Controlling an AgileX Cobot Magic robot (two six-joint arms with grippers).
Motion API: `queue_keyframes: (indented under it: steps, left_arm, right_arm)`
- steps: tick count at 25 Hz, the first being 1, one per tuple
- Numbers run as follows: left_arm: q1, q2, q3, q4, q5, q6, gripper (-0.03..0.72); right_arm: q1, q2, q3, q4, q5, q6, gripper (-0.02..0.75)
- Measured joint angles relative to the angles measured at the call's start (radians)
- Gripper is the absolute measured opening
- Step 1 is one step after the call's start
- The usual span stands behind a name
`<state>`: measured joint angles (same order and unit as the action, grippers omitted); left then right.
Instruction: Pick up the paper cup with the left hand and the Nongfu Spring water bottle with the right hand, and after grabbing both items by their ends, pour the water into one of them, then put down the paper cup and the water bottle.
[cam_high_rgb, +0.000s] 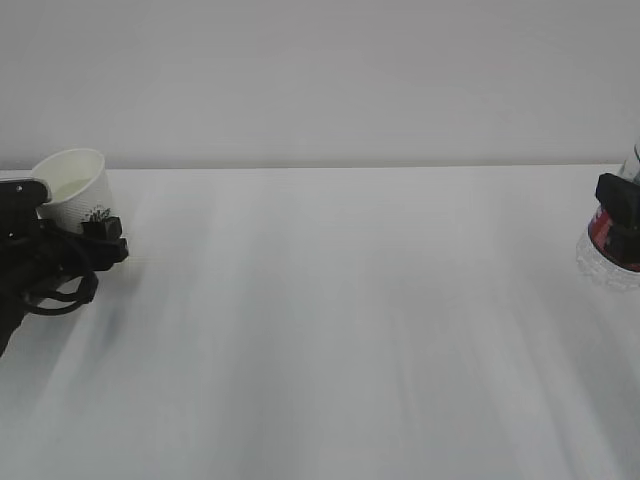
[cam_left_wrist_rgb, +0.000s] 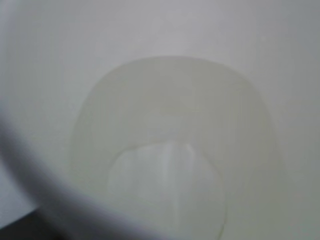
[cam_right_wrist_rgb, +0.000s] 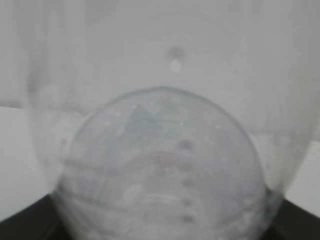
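The white paper cup (cam_high_rgb: 72, 185) hangs tilted at the far left, mouth up and leftward, its dark logo facing me. My left gripper (cam_high_rgb: 70, 212) is shut on the cup's lower part, one black finger (cam_high_rgb: 104, 228) across its side. The left wrist view is filled by the cup's cream inside (cam_left_wrist_rgb: 170, 125), and the jaws are hidden there. At the far right edge the Nongfu Spring water bottle (cam_high_rgb: 603, 250) shows only its clear ribbed base and red label, with my right gripper (cam_high_rgb: 622, 205) shut on it. The bottle (cam_right_wrist_rgb: 160, 165) fills the right wrist view, blurred. Water cannot be made out.
A white table (cam_high_rgb: 340, 320) stretches between the two arms, with a plain pale wall behind it. The left arm's black cables (cam_high_rgb: 55, 290) hang low over the table's left edge.
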<state>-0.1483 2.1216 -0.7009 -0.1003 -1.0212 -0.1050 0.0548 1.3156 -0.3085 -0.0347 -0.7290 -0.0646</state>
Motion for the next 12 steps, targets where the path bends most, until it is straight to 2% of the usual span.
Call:
queue_keyframes:
  steps: [12]
  left_arm:
    - [0.000, 0.029, 0.000, -0.001, -0.061, -0.002, 0.468]
  right_arm:
    - [0.000, 0.000, 0.000, 0.000, 0.000, 0.000, 0.485]
